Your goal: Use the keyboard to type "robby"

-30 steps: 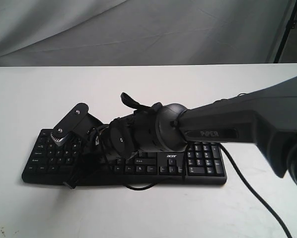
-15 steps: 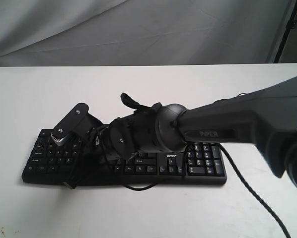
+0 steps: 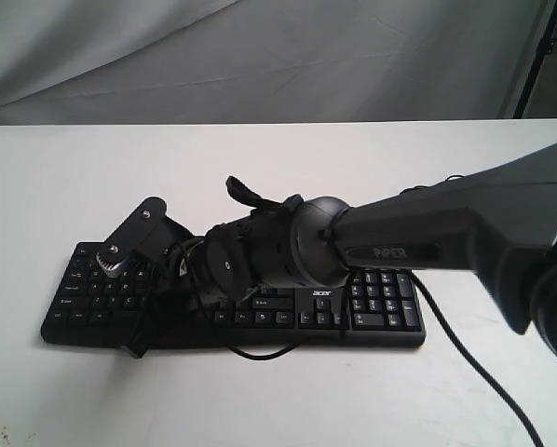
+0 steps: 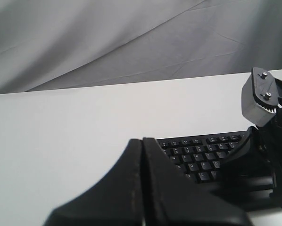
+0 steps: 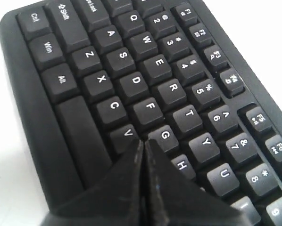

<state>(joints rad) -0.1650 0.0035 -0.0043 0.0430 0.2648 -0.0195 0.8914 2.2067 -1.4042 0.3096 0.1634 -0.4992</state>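
Observation:
The black keyboard (image 3: 376,300) lies on the white table, its acer logo facing the front edge. My right arm reaches across it from the right. The right gripper (image 3: 165,296) points down over the left-middle letter keys. In the right wrist view the keyboard (image 5: 145,70) fills the frame and the right gripper (image 5: 144,141) is shut, its tip between V and G and beside H; the key beneath it is hidden. My left gripper (image 4: 142,140) is shut on nothing and hovers off the left end of the keyboard (image 4: 197,153).
A thin black cable (image 3: 474,363) runs from my right arm across the table toward the front right. A dark loop of cable (image 3: 260,352) hangs past the keyboard's front edge. Grey cloth (image 3: 260,56) forms the backdrop behind the table (image 3: 74,177).
The right gripper has dropped slightly toward the keys. The left gripper has not moved.

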